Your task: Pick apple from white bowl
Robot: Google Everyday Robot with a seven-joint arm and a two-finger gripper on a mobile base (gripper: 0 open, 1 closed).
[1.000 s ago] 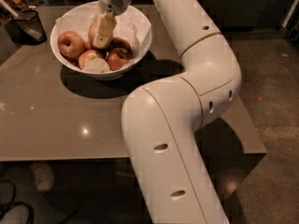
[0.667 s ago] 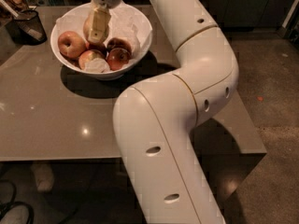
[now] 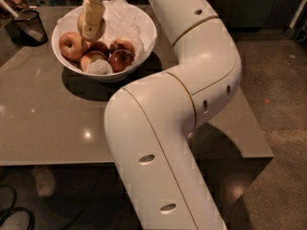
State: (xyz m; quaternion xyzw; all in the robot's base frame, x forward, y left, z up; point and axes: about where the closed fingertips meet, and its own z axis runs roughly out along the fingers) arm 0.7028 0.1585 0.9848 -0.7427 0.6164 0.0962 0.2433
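bowl (image 3: 149, 28): glossy white
paper lining (image 3: 128, 19): white
gripper (image 3: 92, 30): cream, over bowl's left side, clasping apple (image 3: 80, 24)
apple: pale yellow-green, faint orange blush
other apples (image 3: 120, 59): dark red, orange-red
table (image 3: 48, 123): grey-beige

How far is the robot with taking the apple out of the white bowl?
Done: the two-finger gripper is shut on the pale yellow-green apple. In hand: the apple is inside the rim of the large glossy white bowl, at its back left. Left: carry it clear of the bowl.
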